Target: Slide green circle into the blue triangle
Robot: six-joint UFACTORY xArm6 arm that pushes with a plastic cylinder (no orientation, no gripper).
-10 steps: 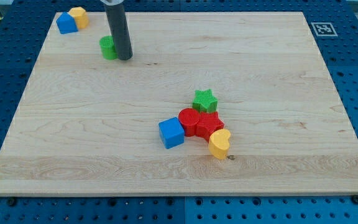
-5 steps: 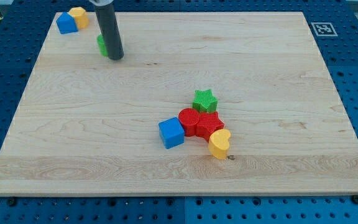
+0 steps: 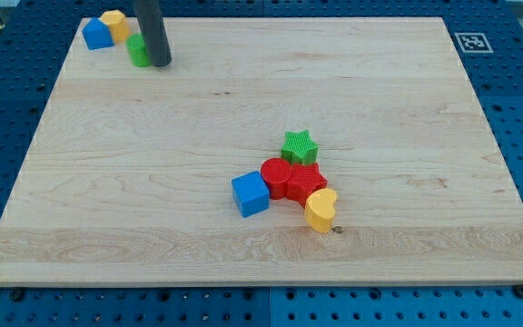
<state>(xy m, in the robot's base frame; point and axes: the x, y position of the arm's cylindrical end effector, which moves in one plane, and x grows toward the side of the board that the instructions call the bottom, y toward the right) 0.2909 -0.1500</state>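
Observation:
The green circle [image 3: 136, 51] stands near the board's top left corner, partly hidden behind my rod. My tip [image 3: 159, 64] touches its right side. The blue triangle [image 3: 97, 34] sits further to the view's left and slightly up, a small gap away from the circle. A yellow block [image 3: 114, 23] sits against the triangle's right side, just above the green circle.
A cluster lies right of the middle of the wooden board [image 3: 379, 109]: a green star [image 3: 299, 146], two red blocks [image 3: 292, 178], a blue cube [image 3: 250, 193] and a yellow heart [image 3: 320, 210]. A marker tag [image 3: 472, 42] is at the top right corner.
My tip has moved up and to the view's left, pushing the green circle with it toward the blue triangle and yellow block. The other blocks have not moved.

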